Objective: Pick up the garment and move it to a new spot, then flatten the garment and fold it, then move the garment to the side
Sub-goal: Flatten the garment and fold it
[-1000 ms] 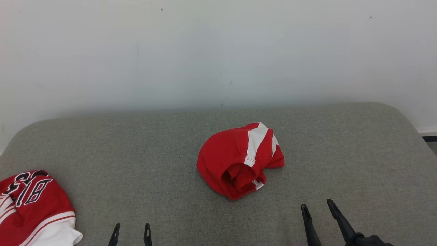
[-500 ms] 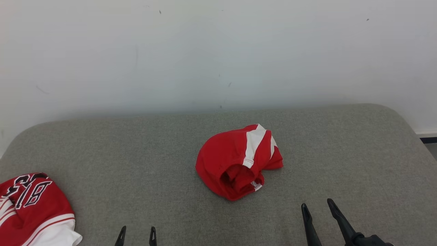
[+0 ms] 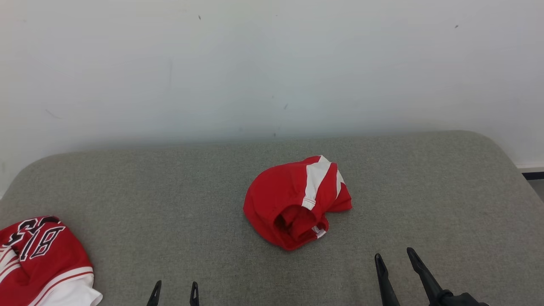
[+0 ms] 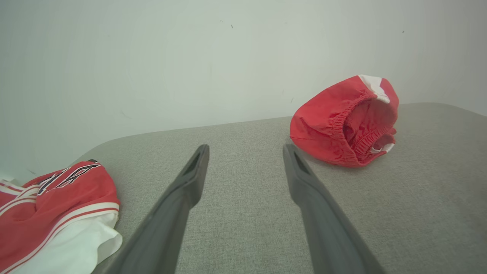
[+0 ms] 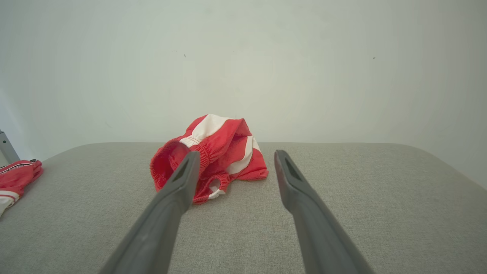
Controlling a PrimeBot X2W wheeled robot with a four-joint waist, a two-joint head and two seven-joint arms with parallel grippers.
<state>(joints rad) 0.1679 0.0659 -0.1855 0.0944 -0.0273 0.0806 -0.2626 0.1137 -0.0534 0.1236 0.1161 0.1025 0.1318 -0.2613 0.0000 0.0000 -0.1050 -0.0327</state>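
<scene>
The garment (image 3: 295, 202) is a crumpled red piece with white stripes and an elastic waistband, lying in a heap at the middle of the grey cushioned surface (image 3: 170, 199). It sits to the upper right in the left wrist view (image 4: 344, 121) and straight ahead in the right wrist view (image 5: 213, 158). My left gripper (image 3: 174, 291) stands open at the bottom edge, well short of the heap and to its left. My right gripper (image 3: 394, 259) is open too, below and right of the heap. Both hold nothing.
A second red and white jersey with dark numbers (image 3: 40, 261) lies bunched at the surface's front left, also in the left wrist view (image 4: 57, 205). A pale wall (image 3: 272, 68) rises right behind the surface. A strip of floor (image 3: 536, 180) shows past the right edge.
My left gripper has slid a little to the right along the bottom edge. The head view has tilted slightly, shifting the whole picture. The garment lies as before.
</scene>
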